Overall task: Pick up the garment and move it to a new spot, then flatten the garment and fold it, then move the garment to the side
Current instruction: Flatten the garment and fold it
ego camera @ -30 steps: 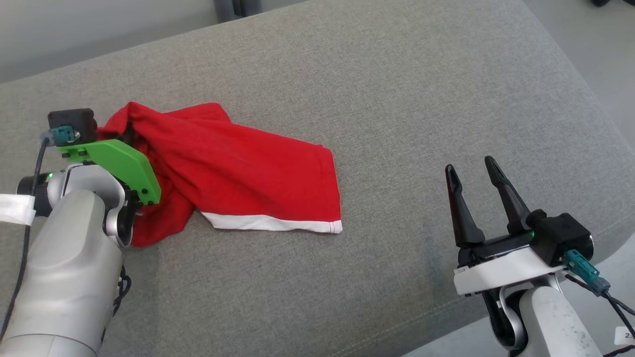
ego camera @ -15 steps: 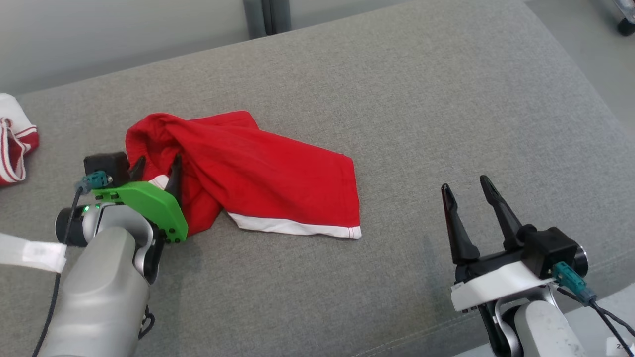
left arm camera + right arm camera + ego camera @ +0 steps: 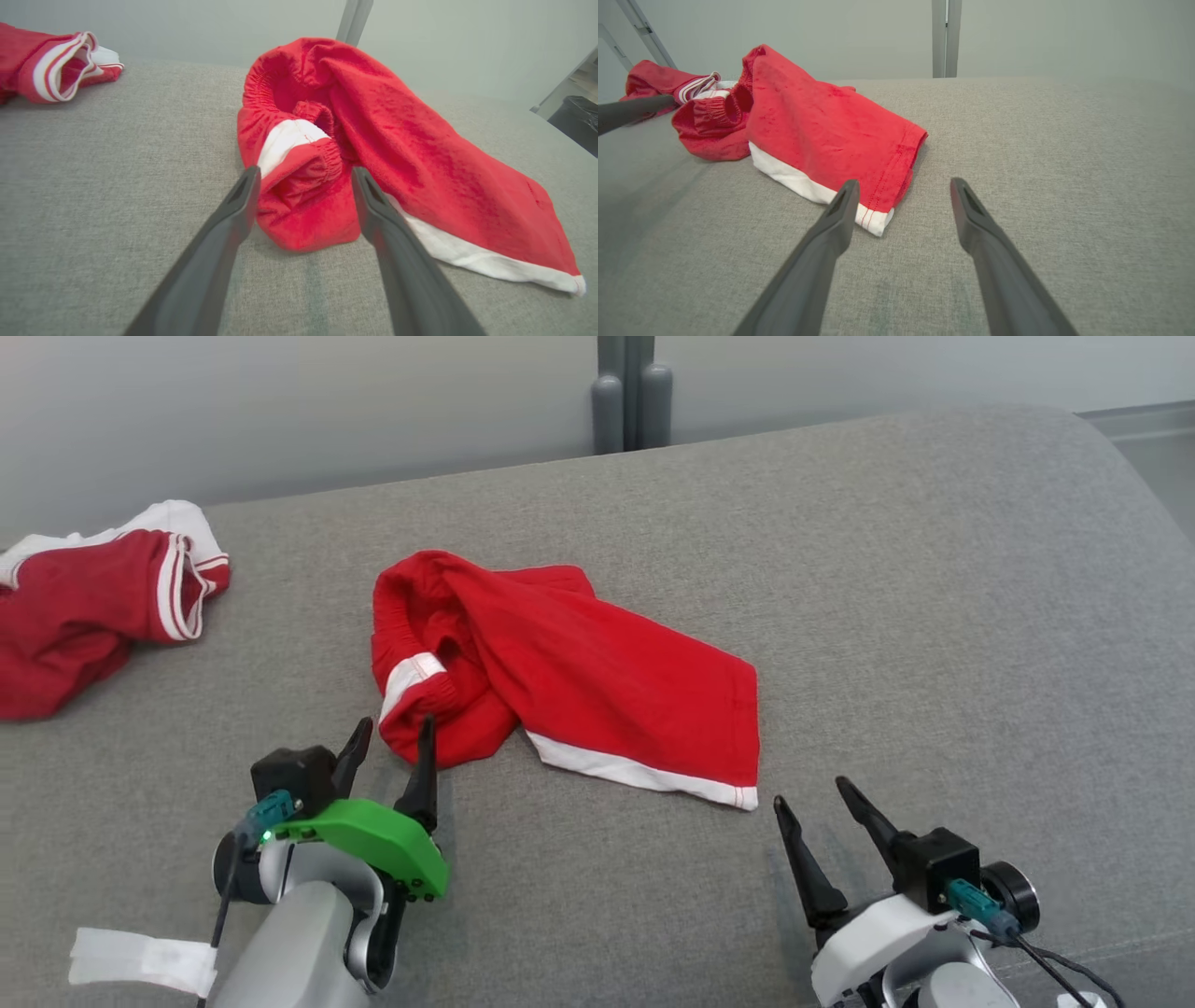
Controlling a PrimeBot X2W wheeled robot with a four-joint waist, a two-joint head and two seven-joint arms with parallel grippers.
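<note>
Grey upholstered surface (image 3: 934, 616) right across, and nearest us both arms sit low over it. On the near left, the left jaws stand wide apart and grip nothing. Their dark fingers (image 3: 219, 242) flank the bunched waistband end of the red shorts (image 3: 579, 663), tips right at the cloth, though contact is too close to call. That wrist carries a green bracket (image 3: 373, 840), easy to spot.

Near right, the right jaws are spread too and empty, their fingers (image 3: 817, 247) pointing at the white-hemmed leg corner, just beside it and not on it.

The shorts lie crumpled mid-surface. The elastic waistband is rolled over on the robot's left with a white band showing in the fold. One leg is spread flat toward the right, white hem along the near edge.

Further back on the far left, a second red-and-white garment (image 3: 84, 607) lies in a heap, well apart. Behind it all, a grey post (image 3: 630, 392) stands against a pale wall (image 3: 280, 411).
</note>
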